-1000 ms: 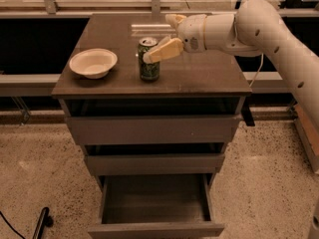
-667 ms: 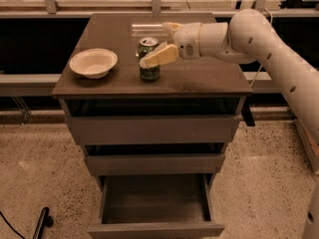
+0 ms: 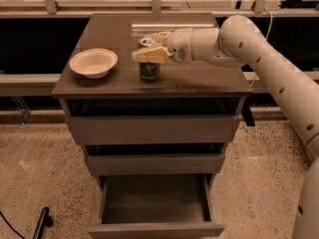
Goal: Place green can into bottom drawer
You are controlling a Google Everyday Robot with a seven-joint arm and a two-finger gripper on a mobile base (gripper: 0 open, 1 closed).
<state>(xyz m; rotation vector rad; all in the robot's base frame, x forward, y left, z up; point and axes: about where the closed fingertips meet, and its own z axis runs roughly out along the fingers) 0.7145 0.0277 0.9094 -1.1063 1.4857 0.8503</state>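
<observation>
We see a grey-brown cabinet whose dark flat top serves as the desk [image 3: 199, 78], standing on a speckled floor [image 3: 35, 158]. From the right edge a thick white arm [image 3: 264, 63] reaches in over the desk, its segments narrowing toward the middle of the top.

Below the desk come three drawers. The top drawer [image 3: 152, 129] and the middle drawer [image 3: 154, 163] show their plain fronts close under one another. The bottom drawer [image 3: 155, 230] is pulled well out toward us, so that we look down into its shallow tray.

On the left part of the desk sits a cream bowl [image 3: 93, 62], upright and well apart from the arm.

The green can [image 3: 149, 71] stands upright on the desk near the middle, just right of the bowl but not touching it. Its mottled dark sides show below, and a little of its silver top shows above.

The tool [image 3: 145, 48] sits at the can's upper part, its cream end crossing the can's front. We cannot tell whether it is clasping the can or only lying around it.
</observation>
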